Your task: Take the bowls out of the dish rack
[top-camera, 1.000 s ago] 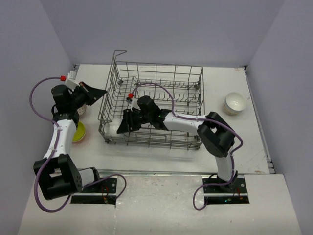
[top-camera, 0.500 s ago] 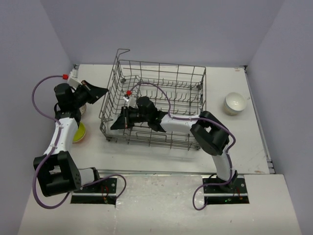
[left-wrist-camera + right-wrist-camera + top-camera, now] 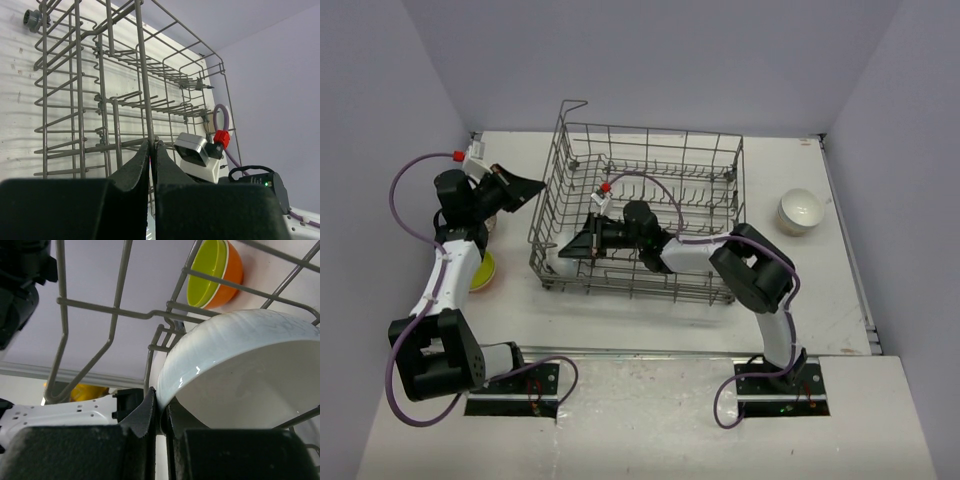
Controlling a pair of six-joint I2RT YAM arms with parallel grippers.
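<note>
The grey wire dish rack [image 3: 650, 131] stands mid-table, its left end slightly raised. My left gripper [image 3: 534, 186] is shut on the top wire of the rack's left wall; in the left wrist view the wire [image 3: 143, 75] runs down into the closed gripper [image 3: 151, 145]. My right gripper [image 3: 567, 248] reaches inside the rack toward its near left corner. It is shut on the rim of a white bowl [image 3: 240, 370], one finger inside the rim and one outside [image 3: 160, 399]. From above, that bowl [image 3: 549, 263] shows only as a white patch behind wires.
A second white bowl [image 3: 799, 211] sits on the table right of the rack. A green-and-orange bowl [image 3: 481, 270] lies left of the rack beside the left arm, also seen through the wires as the green-and-orange bowl [image 3: 215, 272]. Walls close the table on three sides.
The right gripper closed on the white bowl's rim. The rack shifted a little to the right and away, its left end held by the left gripper.
</note>
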